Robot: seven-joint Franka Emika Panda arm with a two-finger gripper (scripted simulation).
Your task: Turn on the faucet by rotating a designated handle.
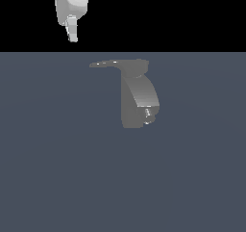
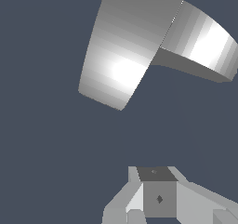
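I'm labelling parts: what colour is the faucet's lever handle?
Matte grey, matching the faucet body; the handle shows best in the exterior view.

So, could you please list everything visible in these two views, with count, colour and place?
faucet: one, matte grey, standing on the floor near the middle of the exterior view; a small shiny nozzle sits low on its side toward the exterior view's right.
handle: one, thin flat grey lever, sticking out from the faucet's top cap toward the exterior view's left.
floor: one, dark blue-grey, plain surface under the faucet.
robot arm: one, white, at the top of the exterior view, left of the faucet.
claw: one, light grey, hanging above and left of the handle tip, apart from it; whether it is open or shut cannot be told.
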